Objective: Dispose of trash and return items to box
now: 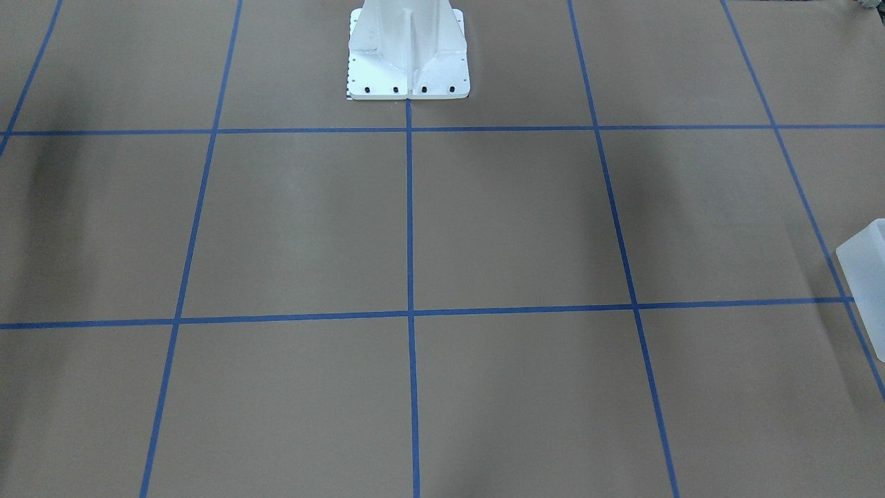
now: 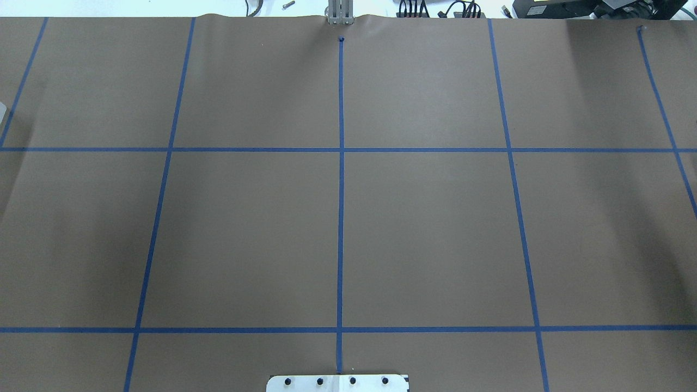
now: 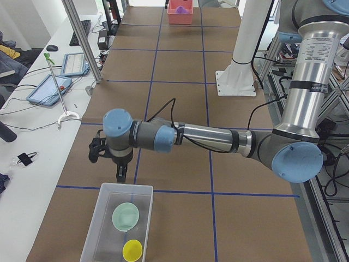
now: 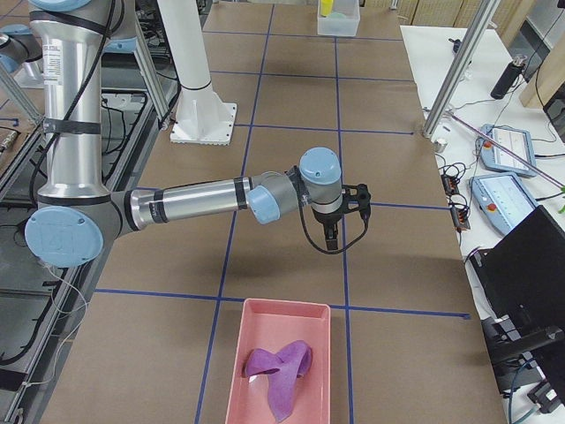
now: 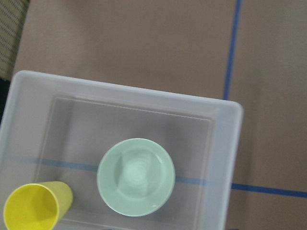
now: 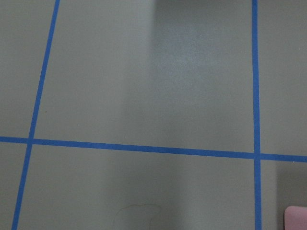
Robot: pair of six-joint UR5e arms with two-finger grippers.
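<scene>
A pale green plastic bowl (image 5: 135,176) and a yellow plastic cup (image 5: 33,207) stand in the clear plastic box (image 5: 124,88) at the table's left end. The left gripper (image 3: 121,174) is moving well above it. A crumpled purple cloth (image 4: 281,375) lies in the pink plastic bin (image 4: 282,305) at the right end, well apart from the right gripper (image 4: 331,238). The left gripper's fingers are apart; whether the right gripper's are, I cannot tell.

Can't read a single word, label or number anywhere. Plain plastic on the clear box (image 5: 144,93) and the pink bin (image 4: 282,304). Tablet screen (image 3: 49,90) beside the bench is too small and blurry to make out.
</scene>
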